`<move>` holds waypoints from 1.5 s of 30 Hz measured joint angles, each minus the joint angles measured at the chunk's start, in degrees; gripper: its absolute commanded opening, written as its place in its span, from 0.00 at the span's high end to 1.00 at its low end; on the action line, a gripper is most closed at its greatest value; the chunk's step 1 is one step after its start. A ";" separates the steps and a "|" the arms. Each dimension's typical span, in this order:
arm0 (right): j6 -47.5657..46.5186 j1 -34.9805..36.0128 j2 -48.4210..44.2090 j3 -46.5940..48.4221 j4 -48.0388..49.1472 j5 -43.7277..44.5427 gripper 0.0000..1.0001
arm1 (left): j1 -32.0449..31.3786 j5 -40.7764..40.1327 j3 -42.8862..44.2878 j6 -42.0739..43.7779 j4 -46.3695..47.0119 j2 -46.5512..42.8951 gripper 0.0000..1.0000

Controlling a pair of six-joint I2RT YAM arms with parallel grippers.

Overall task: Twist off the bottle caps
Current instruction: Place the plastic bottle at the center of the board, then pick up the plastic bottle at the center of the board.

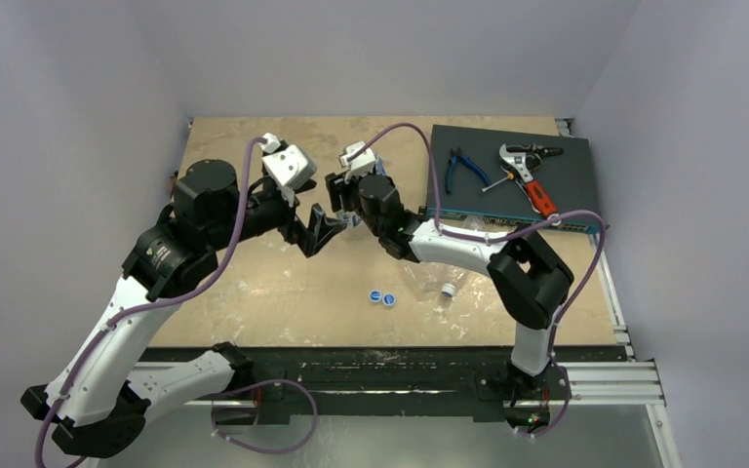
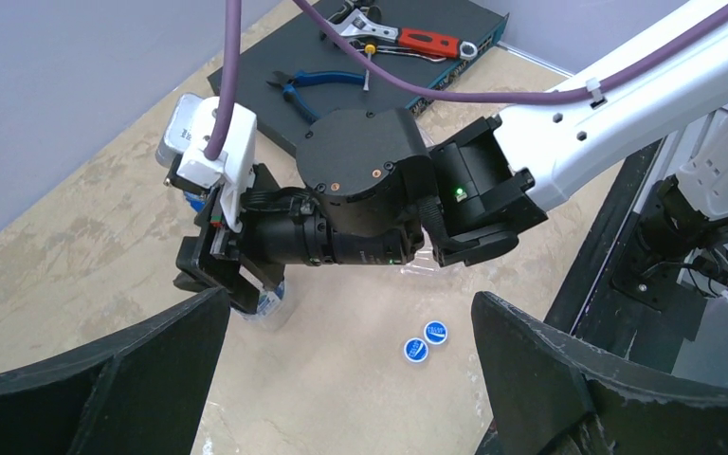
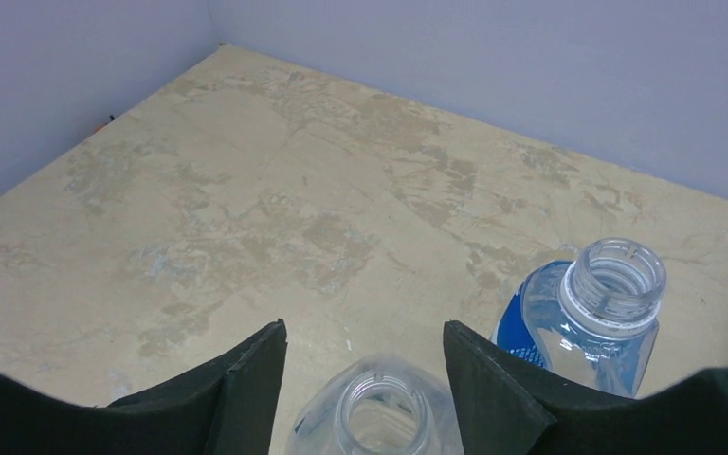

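Tabletop (image 1: 254, 292): beige, mottled, w/ pale scuffs. Plain lavender-grey walls (image 1: 371, 49) on 3 sides. Far right sits a dark flat box (image 1: 571, 175) carrying several tools, among them blue pliers (image 1: 468, 168) and a red-handled wrench (image 1: 527, 180).

Counts:
- **Caps:** 2 blue caps (image 1: 375, 295) lie loose side by side, near-centre of the table, apart from the bottles.
- **Bottles:** 3 seen.
  - 2 stand upright at table centre, both w/o caps: a clear bottle (image 3: 376, 412) with a partly blue label and a blue-label bottle (image 3: 592, 313) just beside it.
  - The 3rd, a crinkled bottle (image 1: 434, 278), lies on its side nr the right arm. The white bit at its neck is prob. a cap, but the view's too small to be sure.

Right gripper (image 3: 362, 332): jaws apart, flanking the clear bottle's open neck w/o touching it. Left gripper (image 2: 349, 299): jaws spread wide, holding nothing, hovering just near-left of the right one.
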 measured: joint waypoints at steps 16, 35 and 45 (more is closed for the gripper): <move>11.45 -0.11 -27.10 -3.89 -19.17 -1.16 0.01 | 0.00 -2.91 3.87 0.04 -0.13 2.27 0.00; 20.52 -9.81 -17.46 -12.22 -47.34 -1.46 0.01 | 0.00 -1.95 4.70 0.11 -0.31 2.89 0.00; 20.55 -10.08 -10.27 -12.57 -45.00 -4.33 0.01 | 0.00 -1.07 4.70 0.13 -0.26 2.89 0.00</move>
